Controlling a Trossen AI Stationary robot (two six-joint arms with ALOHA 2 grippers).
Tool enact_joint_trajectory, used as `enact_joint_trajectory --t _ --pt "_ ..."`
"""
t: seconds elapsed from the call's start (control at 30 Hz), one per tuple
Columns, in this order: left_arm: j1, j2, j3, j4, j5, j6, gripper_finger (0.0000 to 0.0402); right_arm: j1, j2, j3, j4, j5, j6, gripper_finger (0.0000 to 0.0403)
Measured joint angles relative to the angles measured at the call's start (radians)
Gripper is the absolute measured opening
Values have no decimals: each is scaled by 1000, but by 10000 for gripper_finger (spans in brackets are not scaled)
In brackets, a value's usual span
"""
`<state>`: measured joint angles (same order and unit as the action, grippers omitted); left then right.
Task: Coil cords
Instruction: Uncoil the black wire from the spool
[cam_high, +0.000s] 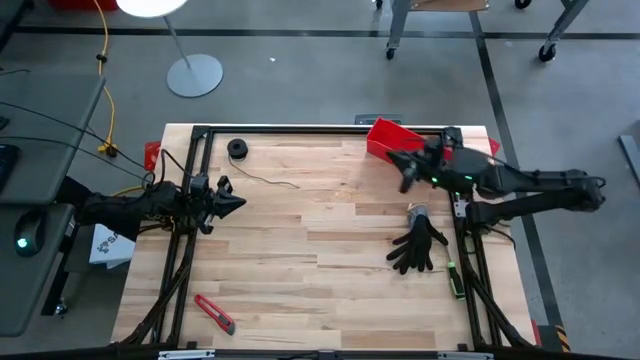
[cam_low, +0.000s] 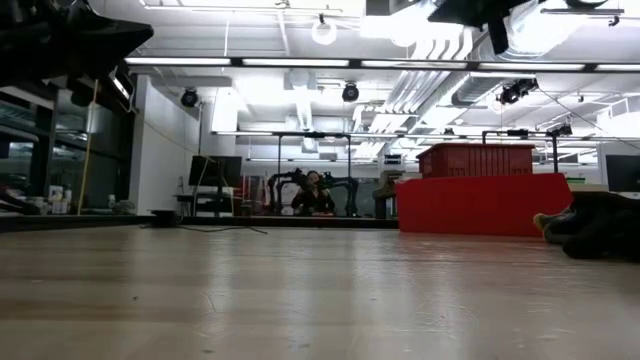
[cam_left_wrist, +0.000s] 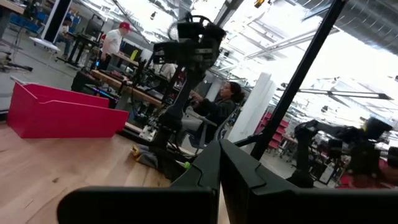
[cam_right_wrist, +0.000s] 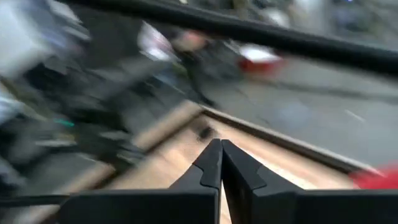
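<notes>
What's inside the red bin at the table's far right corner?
Cannot tell. The right gripper and its arm hang over the red bin in the high view, covering much of its opening. The low view shows only its outer wall.

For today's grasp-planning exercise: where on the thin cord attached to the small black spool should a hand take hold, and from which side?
Probably the cord's loose end, away from the spool. It lies flat and bare on the table, so come straight down with fingers across the line. The left hand sits closest; both hands are shut.
</notes>
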<state>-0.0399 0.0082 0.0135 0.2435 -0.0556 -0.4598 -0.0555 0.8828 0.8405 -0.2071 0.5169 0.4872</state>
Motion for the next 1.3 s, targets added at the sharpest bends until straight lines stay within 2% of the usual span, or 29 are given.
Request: enact_joint_trajectory --t 0.1,0.2,0.4,0.47,0.57,0.77,0.83,0.97,1.03,1.2,1.23,1.3 --pt "0 0 0 -1 0 0 1 -45 113 160 -347 -10 92 2" --pt "0 0 0 -4 0 0 1 -87 211 313 -532 -44 72 16" --pt "0 0 0 -16 0 0 1 -169 384 496 -746 -103 74 89" --pt "0 0 0 -14 0 0 1 -186 423 530 -827 -119 96 120" --pt "0 0 0 -14 0 0 1 -193 462 548 -867 -137 24 156" --pt "0 1 0 3 -10 9 1 -193 473 548 -859 -197 -18 176" --pt "0 6 0 99 -83 24 1 -193 465 548 -859 -204 -19 176" --pt "1 41 6 432 -367 -5 1 -192 429 548 -859 -214 -31 176" --pt "0 94 56 458 -389 66 1 -193 416 548 -851 -214 -42 176" --pt "0 381 340 223 -273 149 1 -200 395 548 -802 -208 -65 176" --pt "1 449 408 166 -278 170 1 -200 396 548 -789 -207 -71 176" --pt "16 558 548 8 -362 252 1 -203 397 548 -763 -207 -88 176"
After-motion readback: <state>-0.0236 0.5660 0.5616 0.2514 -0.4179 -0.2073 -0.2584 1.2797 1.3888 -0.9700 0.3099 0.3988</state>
